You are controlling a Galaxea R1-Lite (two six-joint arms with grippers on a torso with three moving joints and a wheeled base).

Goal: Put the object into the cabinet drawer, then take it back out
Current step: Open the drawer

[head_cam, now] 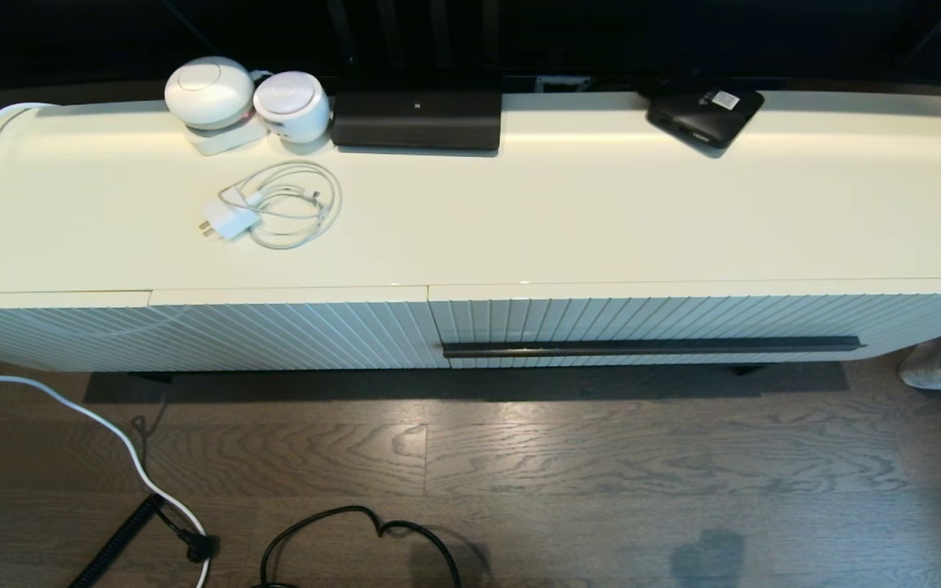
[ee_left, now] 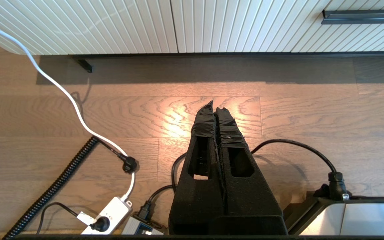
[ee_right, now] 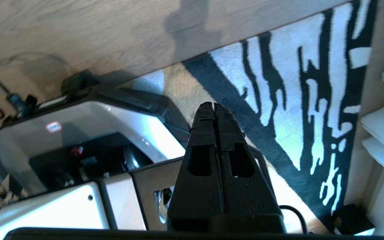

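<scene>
The cabinet drawer (head_cam: 650,318) is closed, its ribbed cream front carrying a long dark bar handle (head_cam: 650,347); the handle's end also shows in the left wrist view (ee_left: 363,16). The black folding umbrella is out of view in every frame. My left gripper (ee_left: 214,108) is shut and empty, hanging low over the wooden floor in front of the cabinet. My right gripper (ee_right: 214,106) is shut and empty too, parked beside my base over a black-and-white rug (ee_right: 295,100). Neither arm shows in the head view.
On the cabinet top (head_cam: 601,220) sit two white round devices (head_cam: 246,102), a coiled white charger cable (head_cam: 274,208), a wide black device (head_cam: 416,121) and a flat black box with a white label (head_cam: 706,114). Cables and a power strip (ee_left: 108,215) lie on the floor.
</scene>
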